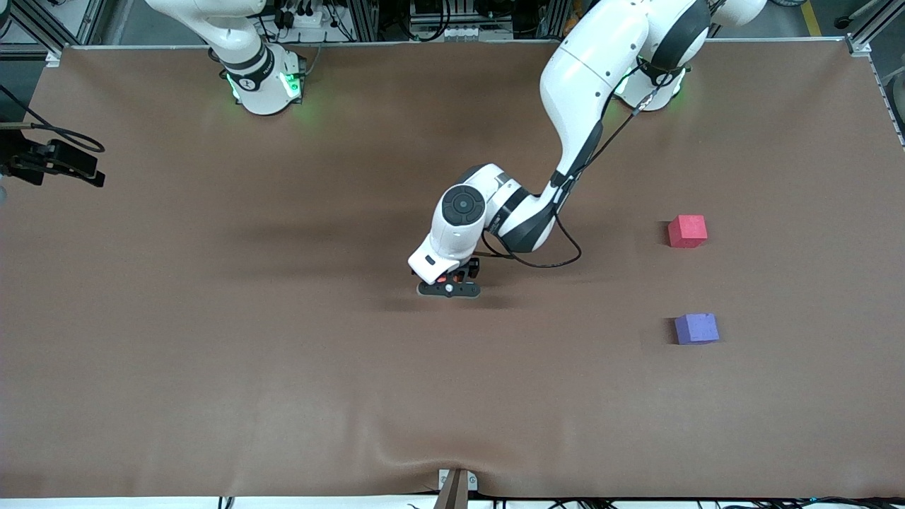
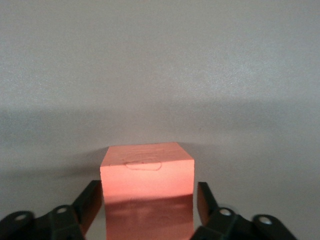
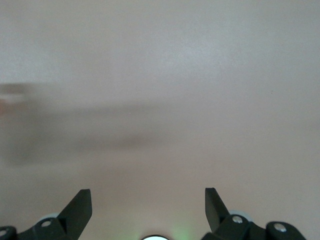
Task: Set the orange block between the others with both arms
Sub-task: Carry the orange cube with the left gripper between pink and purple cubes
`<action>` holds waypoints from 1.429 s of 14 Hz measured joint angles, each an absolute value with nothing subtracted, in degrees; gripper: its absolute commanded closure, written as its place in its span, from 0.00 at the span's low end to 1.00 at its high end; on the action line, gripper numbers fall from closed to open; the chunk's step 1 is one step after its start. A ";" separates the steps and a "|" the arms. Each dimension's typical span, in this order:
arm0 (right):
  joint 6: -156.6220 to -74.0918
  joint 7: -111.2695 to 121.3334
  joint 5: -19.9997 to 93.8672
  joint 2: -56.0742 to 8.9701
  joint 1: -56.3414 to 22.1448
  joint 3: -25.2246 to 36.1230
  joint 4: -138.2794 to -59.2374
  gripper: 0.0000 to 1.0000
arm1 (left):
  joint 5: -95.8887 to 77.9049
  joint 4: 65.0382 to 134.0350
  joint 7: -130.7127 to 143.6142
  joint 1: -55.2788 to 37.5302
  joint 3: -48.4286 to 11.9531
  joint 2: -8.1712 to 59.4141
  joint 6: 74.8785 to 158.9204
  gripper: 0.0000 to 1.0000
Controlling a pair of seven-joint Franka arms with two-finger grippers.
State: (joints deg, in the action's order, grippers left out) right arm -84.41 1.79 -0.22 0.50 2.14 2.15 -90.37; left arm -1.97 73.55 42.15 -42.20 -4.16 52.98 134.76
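The orange block [image 2: 146,170] rests on the brown table near its middle, mostly hidden under the left hand in the front view. My left gripper [image 1: 448,286] [image 2: 148,192] is down around it, one finger on each side. One finger lies against the block and a thin gap shows at the other. The others stand toward the left arm's end of the table: a red-pink cube [image 1: 687,231] and a purple-blue cube [image 1: 696,329], the purple-blue one nearer to the front camera. My right gripper [image 3: 148,200] is open over bare table. The front view shows that arm's base and, at the left edge, its gripper.
The left arm's elbow and cable [image 1: 558,247] hang low over the table between the block and the two cubes. My black right gripper juts in at the right arm's end. A bracket [image 1: 456,488] sits at the table's front edge.
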 measured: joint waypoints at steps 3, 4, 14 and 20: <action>-84.48 1.79 -0.22 0.50 2.14 2.15 -90.37 0.00 | -1.97 73.53 42.03 -42.18 -4.12 53.11 134.76 0.72; -84.61 1.79 -0.22 0.51 2.14 2.14 -90.37 0.00 | -1.97 73.48 42.03 -42.17 -4.12 53.08 134.70 0.83; -85.50 1.79 0.92 0.50 2.14 2.01 -90.29 0.00 | -1.97 72.47 41.15 -32.66 -3.26 39.47 116.81 0.89; -85.73 1.79 0.96 0.50 2.14 1.79 -90.24 0.00 | 1.28 83.37 39.11 -25.28 -3.09 24.02 109.67 0.89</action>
